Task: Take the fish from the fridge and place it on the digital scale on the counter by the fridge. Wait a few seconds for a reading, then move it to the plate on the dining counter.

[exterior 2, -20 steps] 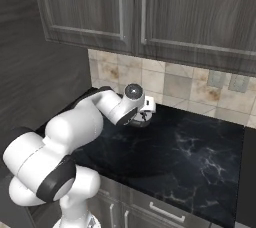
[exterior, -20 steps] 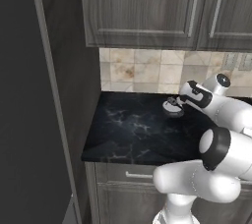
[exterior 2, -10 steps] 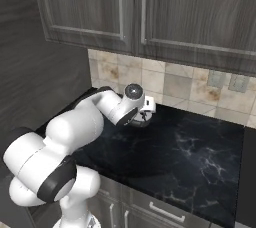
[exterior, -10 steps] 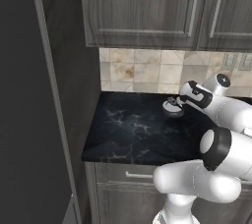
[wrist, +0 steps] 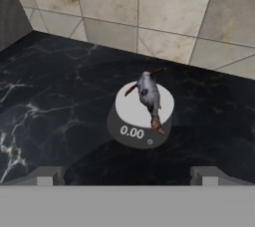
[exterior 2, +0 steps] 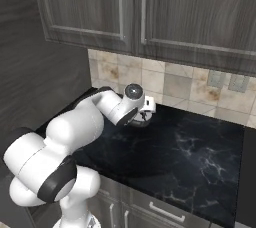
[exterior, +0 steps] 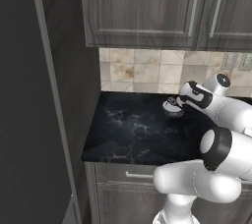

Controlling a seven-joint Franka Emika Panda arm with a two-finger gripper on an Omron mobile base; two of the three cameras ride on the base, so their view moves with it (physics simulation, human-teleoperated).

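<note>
A small grey fish (wrist: pixel 149 96) lies across the silvery top of the digital scale (wrist: pixel 132 134), whose display shows zeros. The scale stands near the tiled back wall on the short black counter (exterior: pixel 138 129), to the right of the dark fridge (exterior: pixel 24 120). My gripper (wrist: pixel 127 178) hangs open just in front of and above the scale, apart from the fish, with nothing between its fingertips (wrist: pixel 45 176). From the base views the gripper (exterior: pixel 171 103) (exterior 2: pixel 145 114) hovers right at the scale (exterior: pixel 173 112) (exterior 2: pixel 140 121). The plate and the dining counter are out of view.
Dark wood-grain wall cabinets (exterior: pixel 147 7) hang above the counter, over a beige tiled backsplash (exterior 2: pixel 170 84). A drawer with a metal handle (exterior: pixel 140 175) sits under the worktop. The counter's front edge runs close to my base.
</note>
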